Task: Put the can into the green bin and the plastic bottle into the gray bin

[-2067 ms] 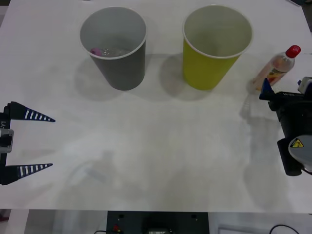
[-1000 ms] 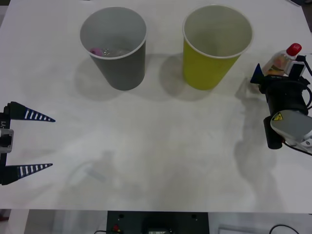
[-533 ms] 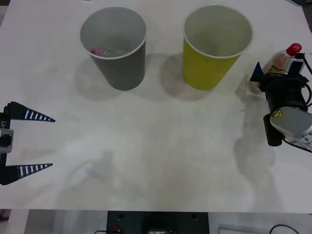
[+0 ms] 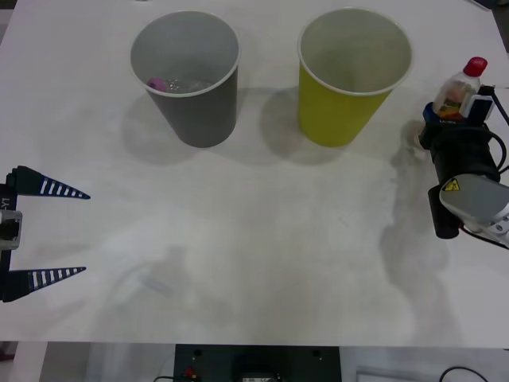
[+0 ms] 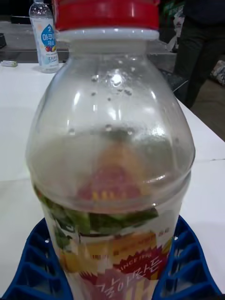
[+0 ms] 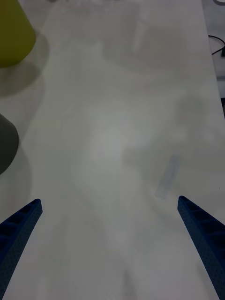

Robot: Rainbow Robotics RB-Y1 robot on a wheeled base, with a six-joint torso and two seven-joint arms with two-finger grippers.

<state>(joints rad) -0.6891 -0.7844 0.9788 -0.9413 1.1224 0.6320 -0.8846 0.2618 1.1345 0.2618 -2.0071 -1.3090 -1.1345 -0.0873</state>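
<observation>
The plastic bottle point(image 4: 461, 86), clear with a red cap, stands upright at the table's right side, to the right of the green bin point(image 4: 350, 79). My right gripper point(image 4: 455, 111) is shut on its lower body. In the right wrist view the bottle point(image 5: 112, 154) sits between the blue fingers point(image 5: 33, 262). The gray bin point(image 4: 191, 79) stands left of the green one and holds something pink and clear at its bottom. Near the table's left edge my left gripper point(image 4: 49, 231) hangs open and holds nothing. The can is out of view.
The white table point(image 4: 262, 239) is bare between the bins and its front edge. In the left wrist view the green bin point(image 6: 11, 33) and gray bin point(image 6: 5, 140) show at the side. Another bottle point(image 5: 44, 37) stands on a far surface behind.
The right gripper moved in on the standing bottle and closed on it. The bottle still stands upright, now a little higher. The left arm has not moved.
</observation>
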